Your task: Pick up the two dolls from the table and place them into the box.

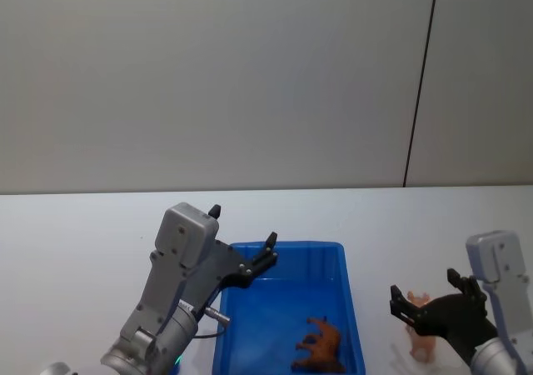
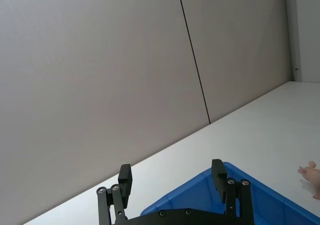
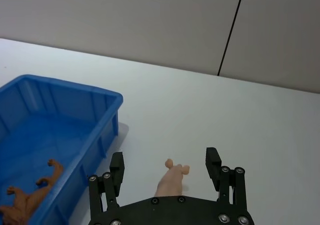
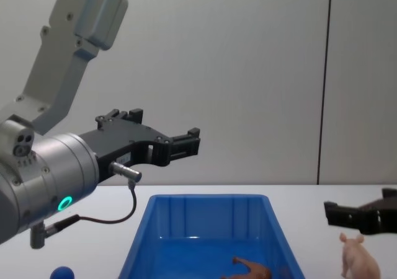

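Right claw (image 3: 165,159) hung wide open just above pink pig (image 3: 169,184) on worktop (image 1: 83,242), left claw (image 2: 170,169) wide open over blue box (image 1: 287,246), brown animal (image 1: 321,346) lay inside

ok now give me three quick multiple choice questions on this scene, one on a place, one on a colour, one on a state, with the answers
1. Where is the brown animal?
A on the table
B in the blue box
C on a shelf

2. What colour is the pig by the right gripper?
A green
B pale pink
C yellow

3. How is the right gripper set?
A shut on the pig
B shut on nothing
C open

Answers: B, the brown animal lies on the floor of the blue box. B, the pig is pale pink all over. C, the fingers stand wide apart, one on each side of the pig.
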Available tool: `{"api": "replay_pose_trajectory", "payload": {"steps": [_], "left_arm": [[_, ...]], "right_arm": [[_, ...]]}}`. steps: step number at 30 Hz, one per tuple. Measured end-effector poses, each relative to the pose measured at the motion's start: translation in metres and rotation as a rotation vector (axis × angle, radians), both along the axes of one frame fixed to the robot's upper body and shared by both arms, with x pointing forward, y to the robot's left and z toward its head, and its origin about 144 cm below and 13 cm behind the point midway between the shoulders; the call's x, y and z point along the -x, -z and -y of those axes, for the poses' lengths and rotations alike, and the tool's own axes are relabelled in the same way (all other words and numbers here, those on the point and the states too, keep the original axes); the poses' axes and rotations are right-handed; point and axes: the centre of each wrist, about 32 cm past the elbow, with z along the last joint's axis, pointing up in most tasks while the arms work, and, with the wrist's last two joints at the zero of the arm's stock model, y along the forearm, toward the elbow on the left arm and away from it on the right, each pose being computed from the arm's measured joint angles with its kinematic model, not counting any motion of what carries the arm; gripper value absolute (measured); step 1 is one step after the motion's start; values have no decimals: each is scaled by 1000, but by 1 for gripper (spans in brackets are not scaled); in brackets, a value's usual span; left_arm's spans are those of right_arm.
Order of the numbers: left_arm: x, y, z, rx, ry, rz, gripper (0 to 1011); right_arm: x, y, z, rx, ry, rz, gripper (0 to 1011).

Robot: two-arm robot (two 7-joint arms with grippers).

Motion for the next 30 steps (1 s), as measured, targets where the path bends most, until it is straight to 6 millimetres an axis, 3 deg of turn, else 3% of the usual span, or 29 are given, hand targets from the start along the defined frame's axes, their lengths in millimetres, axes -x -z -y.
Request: {"api": "replay_pose_trajectory", "payload": {"steps": [26, 30], "left_arm": [[0, 0, 0, 0, 0, 0, 1001], [0, 0, 0, 0, 0, 0, 1001]], "right_arm": [[5, 33, -5, 24, 28, -122, 998], [4, 38, -6, 24, 33, -133, 901]]}}
